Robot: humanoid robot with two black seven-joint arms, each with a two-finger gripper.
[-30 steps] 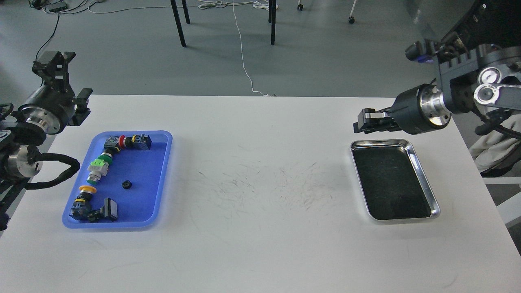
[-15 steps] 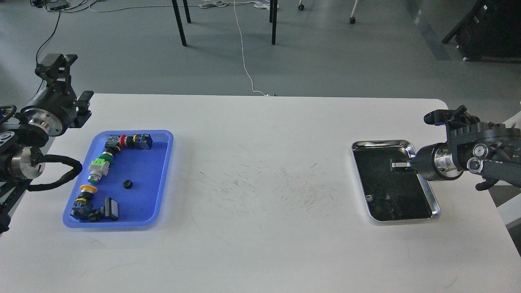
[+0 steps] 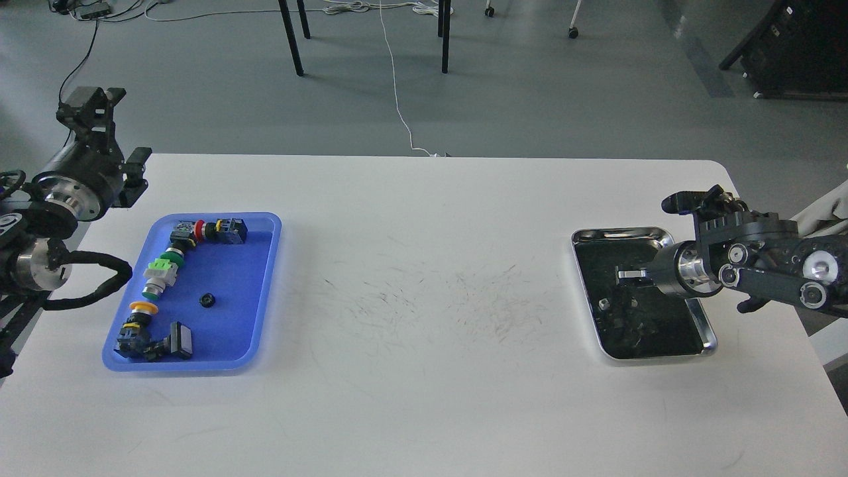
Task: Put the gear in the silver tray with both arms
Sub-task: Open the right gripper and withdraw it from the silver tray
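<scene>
The silver tray (image 3: 619, 232) lies on the right of the white table, and its dark floor mirrors my arm. My right gripper (image 3: 628, 274) reaches in from the right and hangs low over the tray's middle. It is dark and seen end-on, so its fingers cannot be told apart. A small black gear (image 3: 207, 300) lies in the blue tray (image 3: 265, 278) on the left. My left gripper (image 3: 111, 138) is raised beyond the blue tray's far left corner, with its prongs spread and nothing between them.
The blue tray also holds several push-button switches (image 3: 161, 273) along its left side. The table (image 3: 424, 278) has dark scuff marks in its middle. Chair legs (image 3: 291, 36) and cables stand on the floor beyond the far edge.
My right arm came down from above the silver tray's far edge to low over the tray, then reached a little further left. The left arm has barely moved.
</scene>
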